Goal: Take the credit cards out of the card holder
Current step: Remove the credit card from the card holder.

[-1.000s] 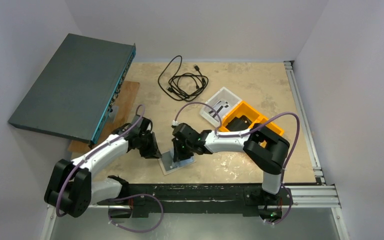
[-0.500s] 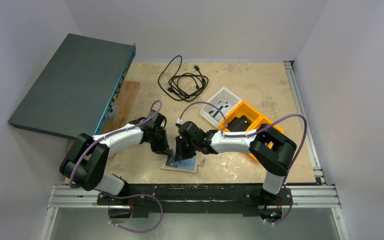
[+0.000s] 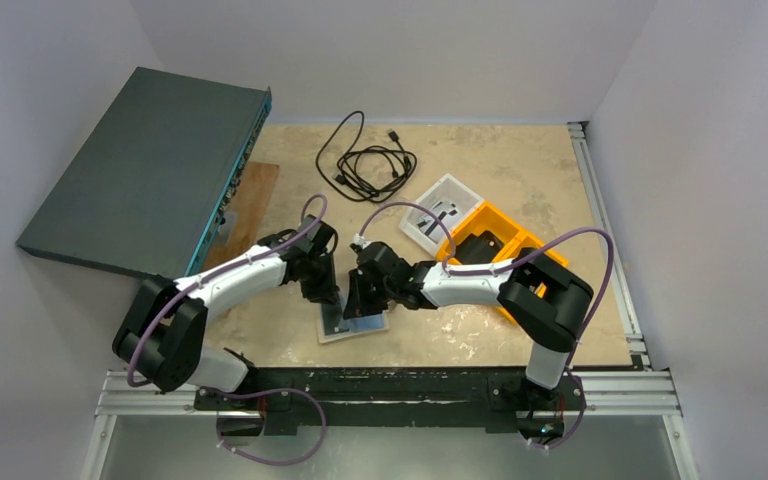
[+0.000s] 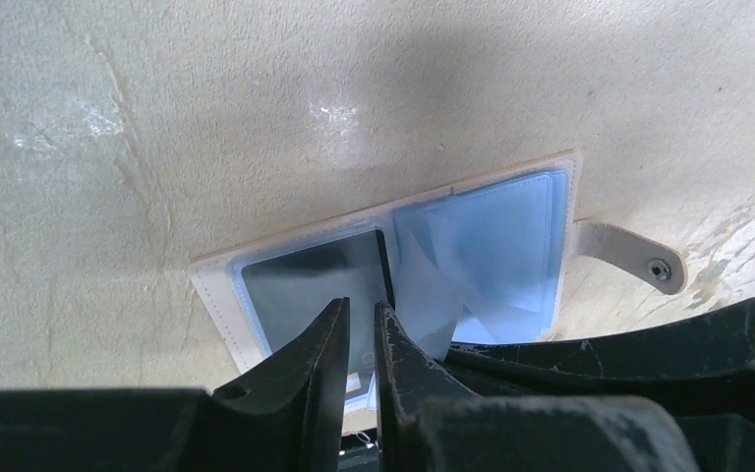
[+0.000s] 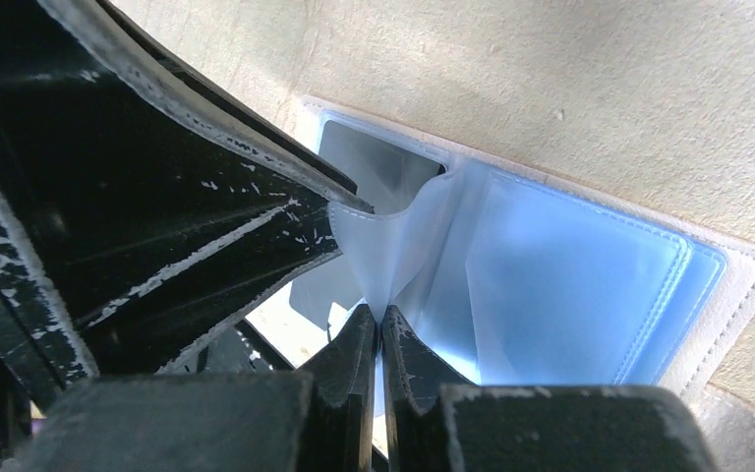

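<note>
The card holder (image 3: pixel 336 327) lies open on the table near the front edge, with a cream border (image 4: pixel 218 285), a closure tab (image 4: pixel 639 258) and blue-grey clear sleeves. A dark card (image 4: pixel 305 280) sits in its left half. My right gripper (image 5: pixel 381 313) is shut on a clear sleeve page (image 5: pixel 383 236), lifting it off the open card holder (image 5: pixel 737 285). My left gripper (image 4: pixel 357 307) hovers over the dark card near the fold, its jaws a narrow gap apart with nothing between them. In the top view the left gripper (image 3: pixel 328 298) and right gripper (image 3: pixel 358 300) nearly touch.
An orange bin (image 3: pixel 505 245) and a white tray (image 3: pixel 442 212) stand behind the right arm. A coiled black cable (image 3: pixel 365 160) lies at the back. A large grey-blue box (image 3: pixel 140 175) leans at the left over a wooden board (image 3: pixel 250 200).
My left arm has swung right and forward until its gripper stands over the card holder beside the right gripper. The card holder has shifted and turned slightly. The right gripper stays shut.
</note>
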`<state>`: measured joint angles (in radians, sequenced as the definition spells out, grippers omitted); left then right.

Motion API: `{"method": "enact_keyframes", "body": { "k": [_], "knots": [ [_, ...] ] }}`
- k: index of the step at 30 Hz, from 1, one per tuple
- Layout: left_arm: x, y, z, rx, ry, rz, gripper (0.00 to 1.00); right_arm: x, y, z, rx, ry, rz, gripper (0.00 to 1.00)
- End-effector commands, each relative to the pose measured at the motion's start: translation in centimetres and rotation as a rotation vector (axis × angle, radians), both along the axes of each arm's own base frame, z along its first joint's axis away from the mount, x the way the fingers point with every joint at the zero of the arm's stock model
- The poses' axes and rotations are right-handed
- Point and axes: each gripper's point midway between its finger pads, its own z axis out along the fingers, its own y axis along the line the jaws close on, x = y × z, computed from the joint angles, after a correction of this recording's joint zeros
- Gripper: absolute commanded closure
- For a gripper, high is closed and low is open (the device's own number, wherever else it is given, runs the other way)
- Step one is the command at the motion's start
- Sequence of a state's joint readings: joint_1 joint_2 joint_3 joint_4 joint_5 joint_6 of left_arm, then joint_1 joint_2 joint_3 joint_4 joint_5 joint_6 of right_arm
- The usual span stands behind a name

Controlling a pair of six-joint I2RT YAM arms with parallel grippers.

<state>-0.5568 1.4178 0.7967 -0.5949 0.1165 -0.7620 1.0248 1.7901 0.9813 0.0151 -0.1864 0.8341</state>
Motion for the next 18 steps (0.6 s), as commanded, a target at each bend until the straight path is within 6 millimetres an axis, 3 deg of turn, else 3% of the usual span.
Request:
{"method": "enact_keyframes", "body": {
  "k": [1, 8, 14, 18],
  "knots": [
    [1.0, -0.5, 0.4, -0.005, -0.027, -0.013, 0.86, 0.5, 0.7, 2.6, 0.087, -0.027, -0.009, 0.98],
    [0.9, -1.7, -1.0, -0.055, 0.006, -0.019, 0.9, 0.5, 0.5, 2.7, 0.092, -0.028, -0.012, 0.95],
    [1.0, -2.7, 0.2, -0.113, -0.01, -0.037, 0.9, 1.5, 0.2, 4.8, 0.096, -0.094, -0.039, 0.65],
    [0.9, -3.7, 1.0, -0.161, -0.012, -0.061, 0.9, 2.0, -0.6, 6.8, 0.105, -0.137, -0.076, 0.6]
  ]
}}
